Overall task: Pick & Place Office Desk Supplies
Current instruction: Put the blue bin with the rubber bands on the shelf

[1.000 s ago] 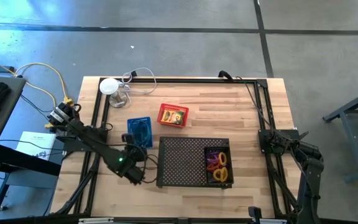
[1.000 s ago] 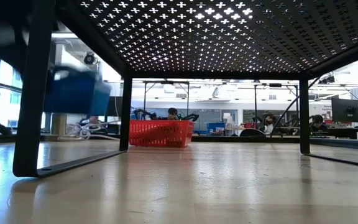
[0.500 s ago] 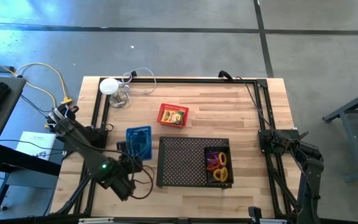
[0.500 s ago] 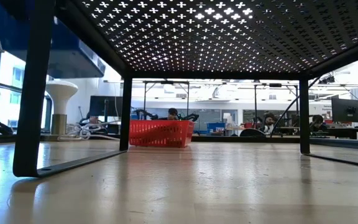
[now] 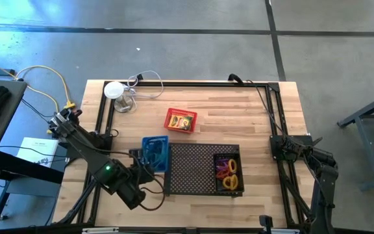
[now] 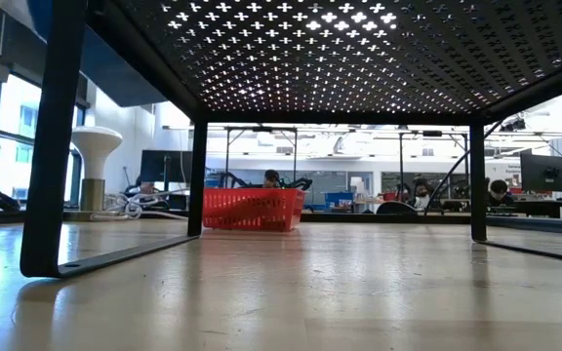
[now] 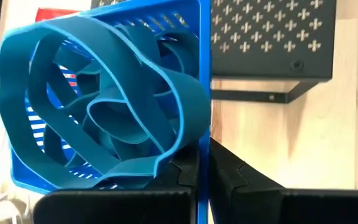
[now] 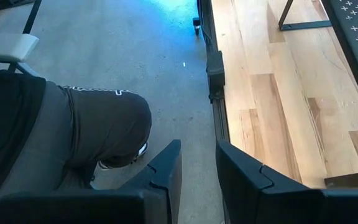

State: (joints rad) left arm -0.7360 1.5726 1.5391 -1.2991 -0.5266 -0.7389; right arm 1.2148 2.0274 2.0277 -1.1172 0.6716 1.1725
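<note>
Right now my left pincer [image 5: 147,170] is pinching the wall of the blue basket [image 5: 154,153], which hangs tilted just at the left edge of the large perforated tray [image 5: 193,170]. Through my left wrist camera the blue basket [image 7: 104,99] shows wide blue loops [image 7: 117,118] curled inside it, and its wall runs down between my two dark fingers [image 7: 229,171]. The red basket [image 5: 180,120] stands on the bench [image 5: 239,110] behind the tray, with a yellow box inside. Rubber bands [image 5: 228,172], red, yellow and orange, lie in the tray's right end. My right pincer [image 8: 197,171] waits off the bench's front edge, its fingers spread a little over the floor.
</note>
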